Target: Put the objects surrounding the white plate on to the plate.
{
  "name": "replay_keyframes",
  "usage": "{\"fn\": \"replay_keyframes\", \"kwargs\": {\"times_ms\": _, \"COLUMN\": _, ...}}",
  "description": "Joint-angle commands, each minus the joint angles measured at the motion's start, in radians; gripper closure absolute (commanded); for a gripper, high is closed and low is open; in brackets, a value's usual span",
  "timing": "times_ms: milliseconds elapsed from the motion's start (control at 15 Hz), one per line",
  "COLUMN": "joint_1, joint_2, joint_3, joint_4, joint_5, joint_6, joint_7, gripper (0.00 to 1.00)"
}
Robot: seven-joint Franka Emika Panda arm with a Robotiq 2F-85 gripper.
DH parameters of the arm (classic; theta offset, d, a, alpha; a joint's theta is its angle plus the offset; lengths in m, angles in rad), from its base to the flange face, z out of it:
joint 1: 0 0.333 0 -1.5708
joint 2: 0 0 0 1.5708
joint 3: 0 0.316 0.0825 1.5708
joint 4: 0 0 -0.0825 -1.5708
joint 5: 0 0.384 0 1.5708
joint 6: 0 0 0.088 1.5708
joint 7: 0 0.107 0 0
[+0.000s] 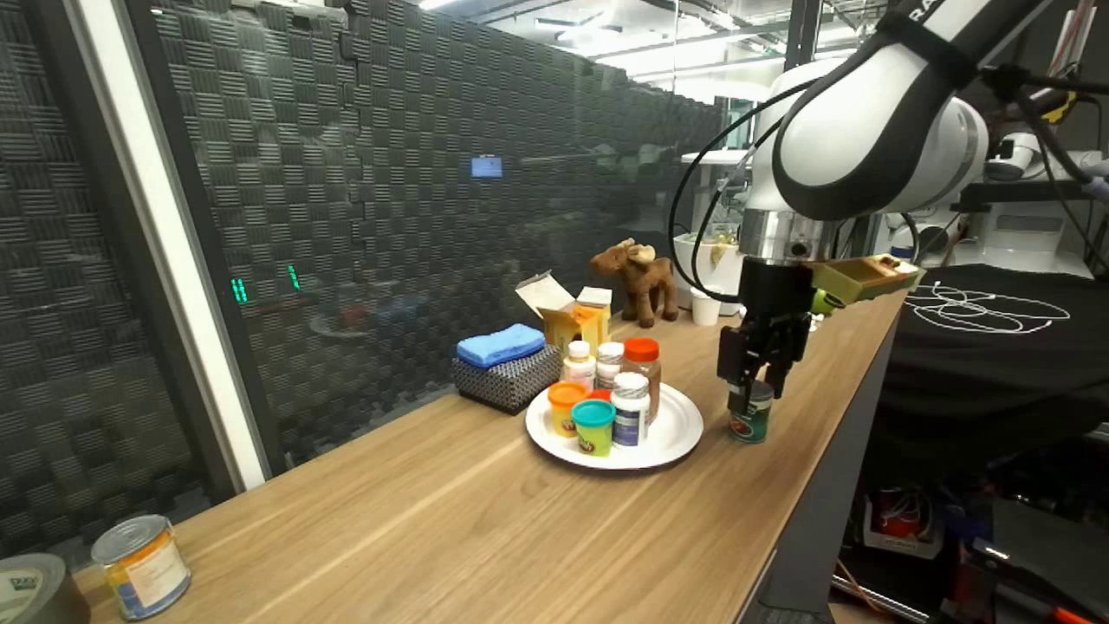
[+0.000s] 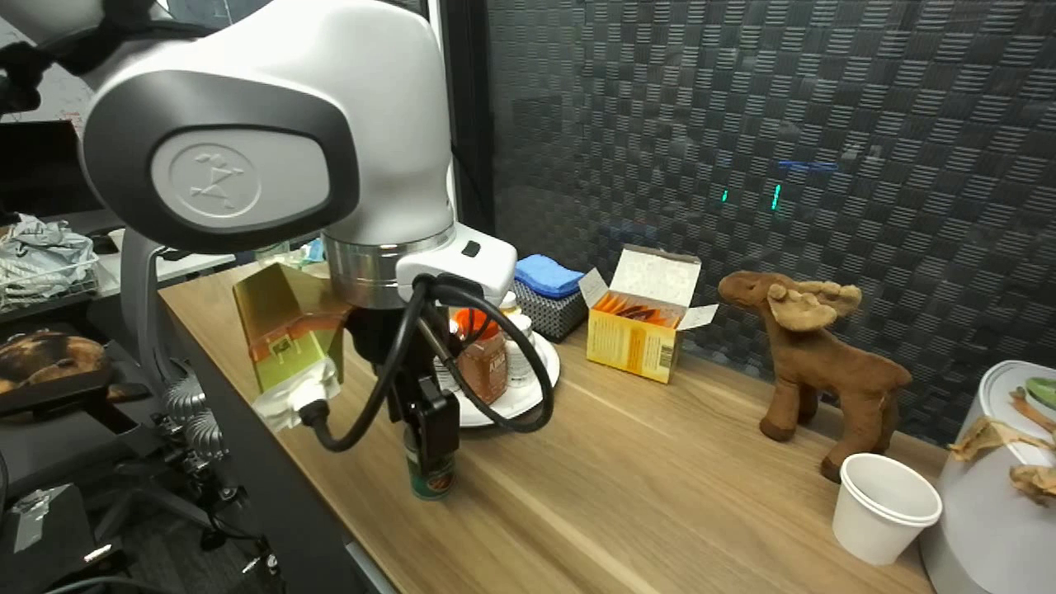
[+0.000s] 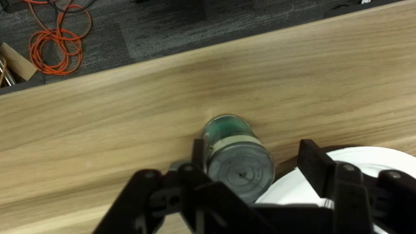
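A green can with a grey lid stands upright on the wooden table beside the plate; it shows in both exterior views (image 1: 749, 426) (image 2: 431, 484) and the wrist view (image 3: 241, 172). My gripper (image 1: 758, 392) is open and low over the can. In the wrist view the fingers (image 3: 252, 155) straddle it, the left finger close against its side, with a gap to the right finger. The white plate (image 1: 539, 433) holds a teal-lidded tub (image 1: 594, 433), an orange-lidded tub (image 1: 565, 407), a red-lidded jar (image 1: 641, 357) and several white-capped bottles (image 1: 631, 416). A red lid is partly hidden behind them.
Behind the plate are a mesh box with a blue cloth (image 1: 502, 345), an open yellow box (image 2: 631, 342) and a toy moose (image 2: 817, 363). White cups (image 2: 879, 511) stand farther along. A tin (image 1: 143, 572) and tape roll (image 1: 39, 594) sit at the other end. The table edge (image 3: 182, 55) is near the can.
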Motion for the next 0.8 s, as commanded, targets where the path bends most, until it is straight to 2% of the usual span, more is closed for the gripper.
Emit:
{"fn": "replay_keyframes", "kwargs": {"times_ms": 0, "joint_1": 0.0, "joint_2": 0.012, "joint_3": 0.006, "joint_4": 0.013, "joint_5": -0.015, "joint_6": 0.066, "joint_7": 0.018, "gripper": 0.55}}
{"fn": "replay_keyframes", "kwargs": {"times_ms": 200, "joint_1": -0.001, "joint_2": 0.007, "joint_3": 0.004, "joint_4": 0.004, "joint_5": -0.05, "joint_6": 0.11, "joint_7": 0.049, "gripper": 0.76}}
{"fn": "replay_keyframes", "kwargs": {"times_ms": 467, "joint_1": 0.0, "joint_2": -0.032, "joint_3": 0.004, "joint_4": -0.001, "joint_5": -0.161, "joint_6": 0.121, "joint_7": 0.156, "gripper": 0.75}}
{"fn": "replay_keyframes", "kwargs": {"times_ms": 733, "joint_1": 0.012, "joint_2": -0.063, "joint_3": 0.027, "joint_4": 0.012, "joint_5": -0.256, "joint_6": 0.066, "joint_7": 0.224, "gripper": 0.76}}
